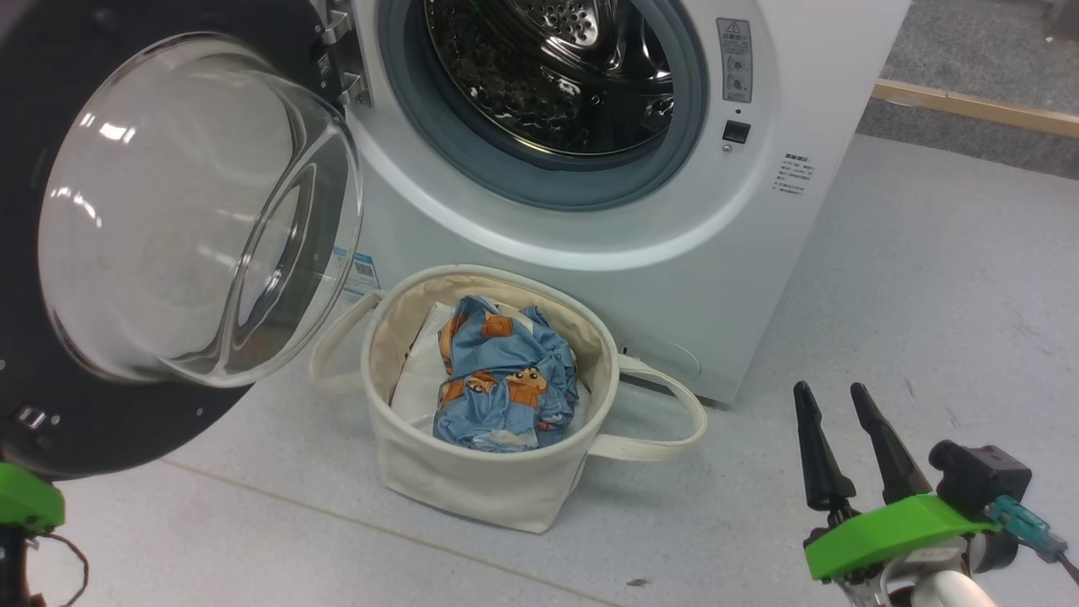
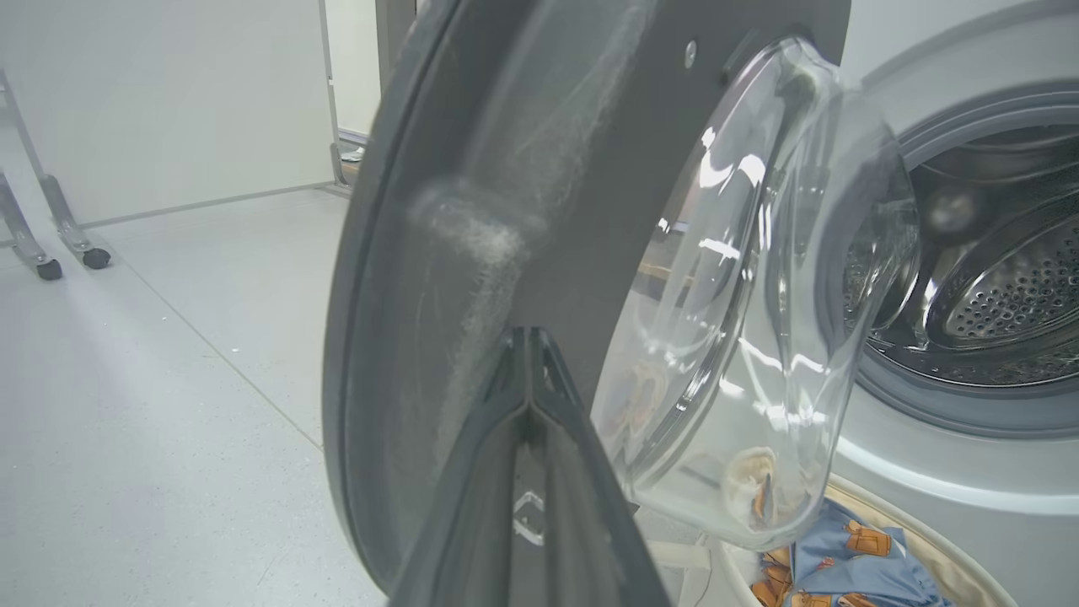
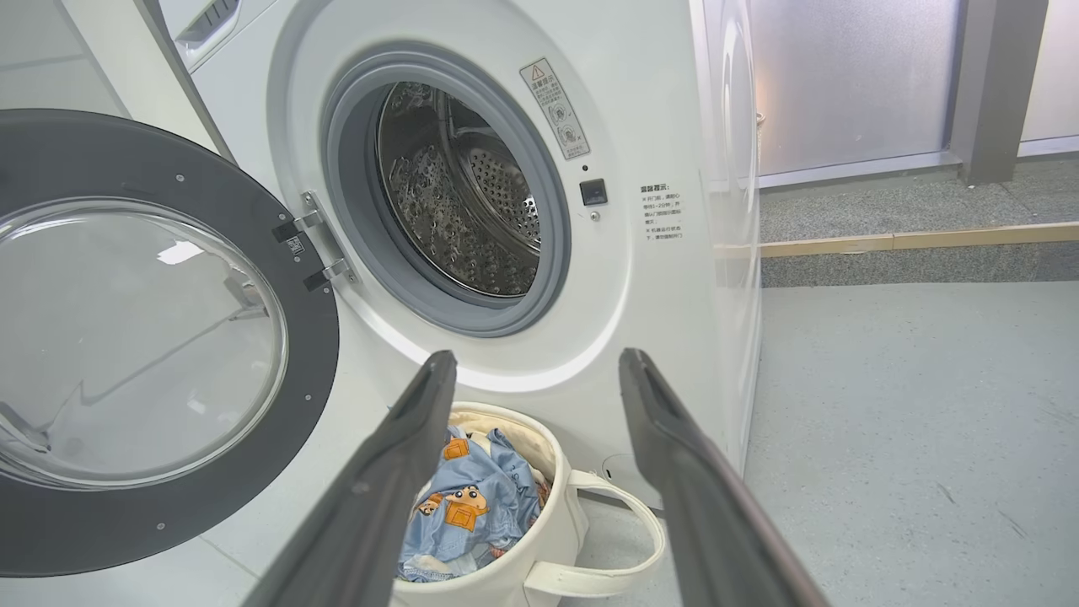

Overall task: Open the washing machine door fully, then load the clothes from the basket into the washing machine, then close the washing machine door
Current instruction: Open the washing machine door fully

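The washing machine [image 1: 759,253] stands with its steel drum [image 1: 548,67] exposed. Its door [image 1: 110,430] is swung out to the left, the glass bowl [image 1: 194,211] facing me. In front sits the cream basket [image 1: 472,472] holding the blue bear-print clothes [image 1: 497,379]. In the left wrist view my left gripper [image 2: 529,337] is shut, its tips against the door's [image 2: 472,253] dark inner face. My right gripper [image 1: 830,396] is open and holds nothing, low to the right of the basket. In the right wrist view that gripper [image 3: 535,362] points toward the basket [image 3: 539,556] and clothes [image 3: 464,514].
A white padding cloth [image 1: 421,371] lies under the garment in the basket. A wooden strip [image 1: 969,105] edges the floor right of the machine. Castor-footed frame legs [image 2: 50,244] stand far off beyond the door. Grey floor [image 1: 927,320] stretches to the right.
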